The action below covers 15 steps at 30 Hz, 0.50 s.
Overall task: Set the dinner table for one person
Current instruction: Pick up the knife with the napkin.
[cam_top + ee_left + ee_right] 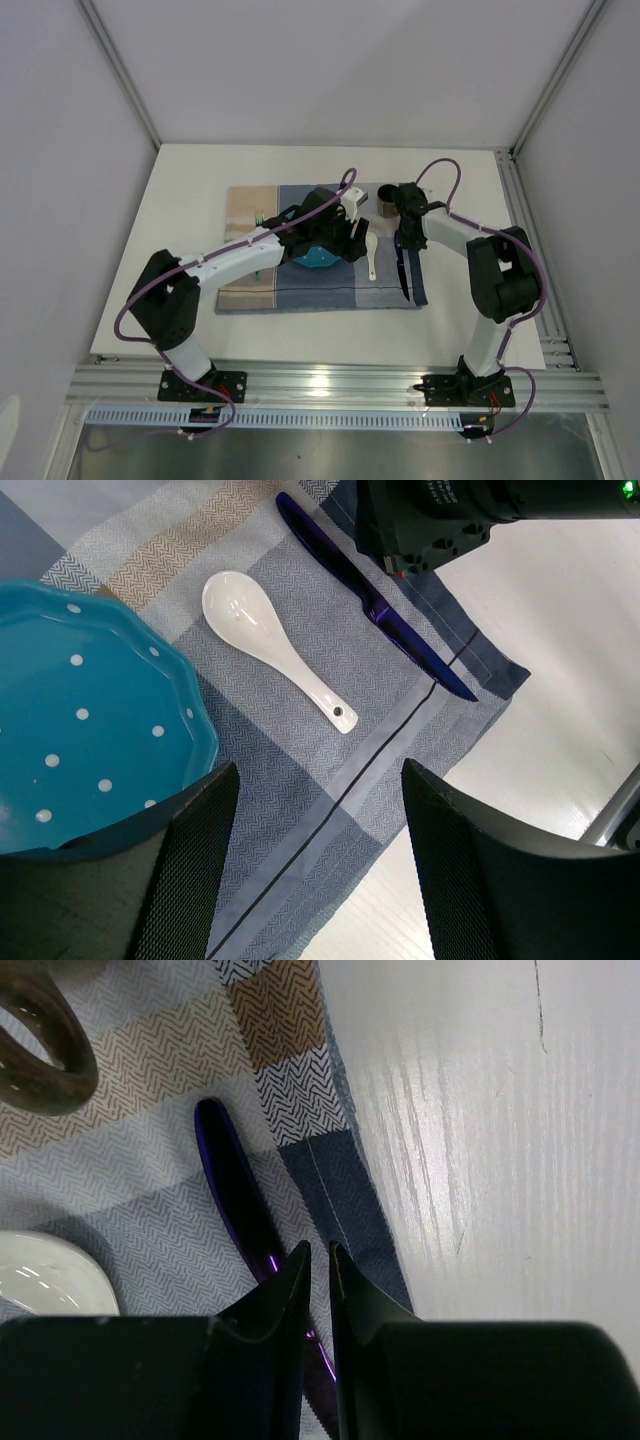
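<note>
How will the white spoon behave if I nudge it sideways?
The white spoon looks glossy and glazed, so probably stiff, slippery, chippable. Its rounded bowl may make it pivot; the woven placemat likely slows sliding.

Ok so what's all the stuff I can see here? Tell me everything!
dinner table: one, white with silver rails, under everything
placemat: one, blue and beige checks, middle of the table
plate: one, teal with white dots, middle of the placemat
spoon: one, white, on the placemat right of the plate
knife: one, dark purple, right of the spoon near the mat's edge
brown thing: one, loop-shaped, maybe a cup handle, far right corner of the mat
green thing: one, left side of the mat, mostly hidden, can't tell what
left gripper: one, black, open, above the plate's edge
right gripper: one, black, fingers nearly together, over the knife
</note>
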{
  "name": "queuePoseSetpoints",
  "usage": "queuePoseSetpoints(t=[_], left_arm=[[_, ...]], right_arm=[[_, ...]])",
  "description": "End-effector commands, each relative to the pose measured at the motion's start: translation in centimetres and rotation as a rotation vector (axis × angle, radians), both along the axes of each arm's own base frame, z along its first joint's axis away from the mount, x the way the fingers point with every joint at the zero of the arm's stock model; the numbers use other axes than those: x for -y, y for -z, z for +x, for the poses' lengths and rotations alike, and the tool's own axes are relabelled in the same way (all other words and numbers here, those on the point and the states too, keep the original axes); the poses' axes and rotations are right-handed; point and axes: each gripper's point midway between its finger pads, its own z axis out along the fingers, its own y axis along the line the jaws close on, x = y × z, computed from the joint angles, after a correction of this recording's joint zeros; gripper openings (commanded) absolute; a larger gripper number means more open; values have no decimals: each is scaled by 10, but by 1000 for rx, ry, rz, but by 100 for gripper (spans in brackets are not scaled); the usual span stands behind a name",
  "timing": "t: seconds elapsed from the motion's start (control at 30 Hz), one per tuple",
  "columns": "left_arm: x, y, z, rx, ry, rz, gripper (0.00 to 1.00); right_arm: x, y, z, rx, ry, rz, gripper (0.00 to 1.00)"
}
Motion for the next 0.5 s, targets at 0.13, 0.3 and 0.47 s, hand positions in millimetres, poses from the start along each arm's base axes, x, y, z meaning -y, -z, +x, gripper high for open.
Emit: queuePoseSetpoints(t=[0.13, 0.3, 0.47], left_arm=[[-2, -28, 6, 90, -19, -40, 72], [-6, -29, 6, 103, -32, -37, 75], [-7, -29, 8, 105, -43, -30, 77]], right_arm=[[-14, -7, 10, 44, -22, 36, 18], [-23, -8, 3, 37, -43, 50, 20], [-27, 2, -3, 20, -51, 40, 24]])
